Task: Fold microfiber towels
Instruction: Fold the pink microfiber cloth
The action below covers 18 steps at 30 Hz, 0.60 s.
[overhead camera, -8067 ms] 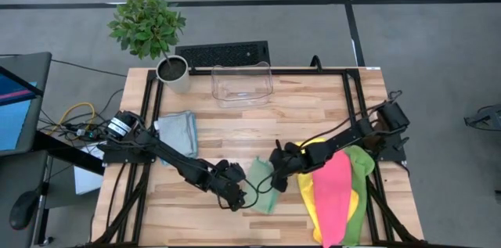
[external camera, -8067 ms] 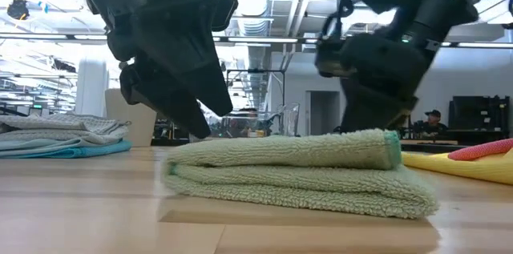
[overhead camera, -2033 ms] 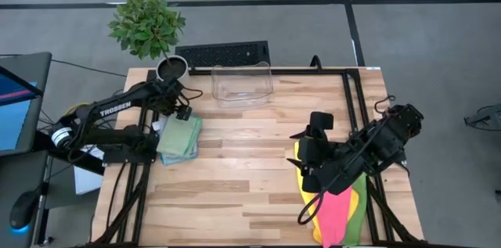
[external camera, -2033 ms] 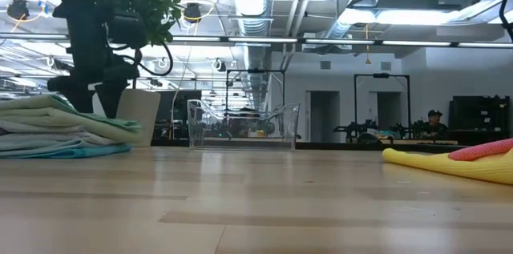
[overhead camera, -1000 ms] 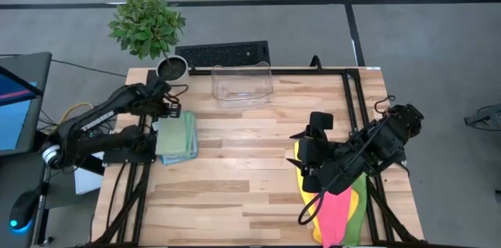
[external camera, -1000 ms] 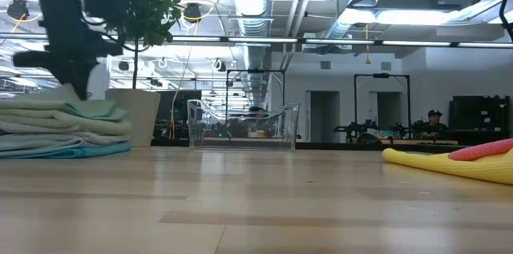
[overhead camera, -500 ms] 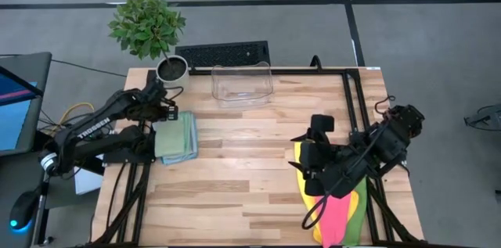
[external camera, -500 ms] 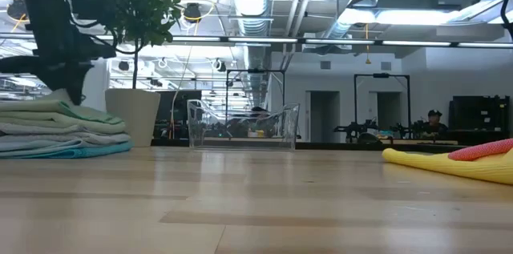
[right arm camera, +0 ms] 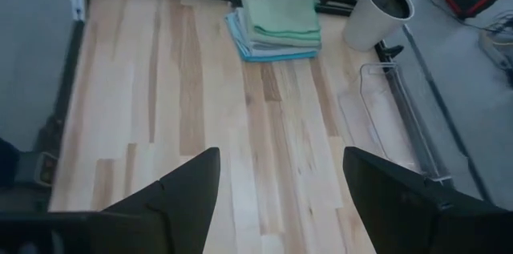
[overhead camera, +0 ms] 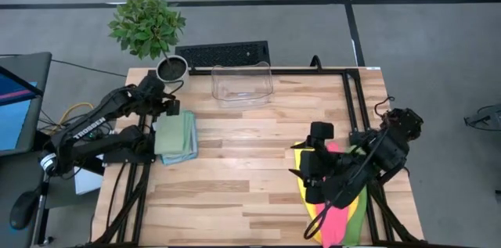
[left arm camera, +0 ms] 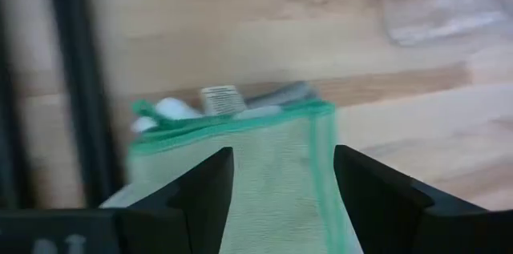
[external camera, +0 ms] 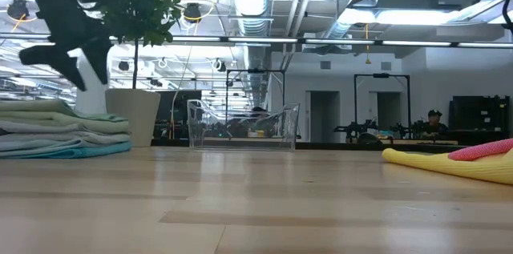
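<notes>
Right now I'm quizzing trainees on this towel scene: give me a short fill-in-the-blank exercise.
1. The folded stack has a pale ____ towel on top.
2. The clear bin holds ____.
3. The pink towel lies under the ____ arm.
4. The plant pot stands by the table's ____ left corner.

Missing: green; nothing; right; far

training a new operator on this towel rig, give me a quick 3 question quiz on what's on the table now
1. True or false: the left tool is holding a towel.
2. The pale green towel lies: A) in the clear bin B) atop the folded stack C) under the plant pot
3. Which tool hangs over the unfolded pile?

Key: 1 false, its fingers stand open above the stack; 2 B; 3 the right tool.
</notes>
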{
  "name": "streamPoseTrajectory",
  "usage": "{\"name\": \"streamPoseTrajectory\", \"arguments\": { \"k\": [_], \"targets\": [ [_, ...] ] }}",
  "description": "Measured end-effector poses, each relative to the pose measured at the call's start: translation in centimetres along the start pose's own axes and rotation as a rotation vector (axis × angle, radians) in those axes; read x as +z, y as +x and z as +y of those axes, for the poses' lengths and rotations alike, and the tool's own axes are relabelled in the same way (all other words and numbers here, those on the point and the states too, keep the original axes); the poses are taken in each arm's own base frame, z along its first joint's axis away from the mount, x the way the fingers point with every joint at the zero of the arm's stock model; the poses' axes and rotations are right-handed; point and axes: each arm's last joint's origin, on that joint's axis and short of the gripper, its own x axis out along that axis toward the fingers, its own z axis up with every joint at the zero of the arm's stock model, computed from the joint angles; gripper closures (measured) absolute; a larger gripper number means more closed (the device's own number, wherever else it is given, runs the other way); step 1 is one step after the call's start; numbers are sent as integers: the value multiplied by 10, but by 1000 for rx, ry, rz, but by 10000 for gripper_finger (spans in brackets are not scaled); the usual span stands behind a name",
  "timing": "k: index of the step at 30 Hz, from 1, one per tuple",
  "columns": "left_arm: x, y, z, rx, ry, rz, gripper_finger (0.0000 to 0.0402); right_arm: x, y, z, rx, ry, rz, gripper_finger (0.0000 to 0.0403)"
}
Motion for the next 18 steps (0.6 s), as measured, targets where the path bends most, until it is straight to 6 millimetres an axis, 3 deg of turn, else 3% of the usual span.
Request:
{"name": "streamPoseTrajectory", "arguments": {
  "k": [10,15,18],
  "targets": [
    [-18,5,-18,-37,72,5,197,-3,36,47,-39,-108,70,112],
    [-38,26,-27,-83,99,-6,218,-11,27,65,-9,-28,58,112],
    [-49,38,-44,-267,112,-18,226,-20,12,80,21,101,38,112]
  ]
}}
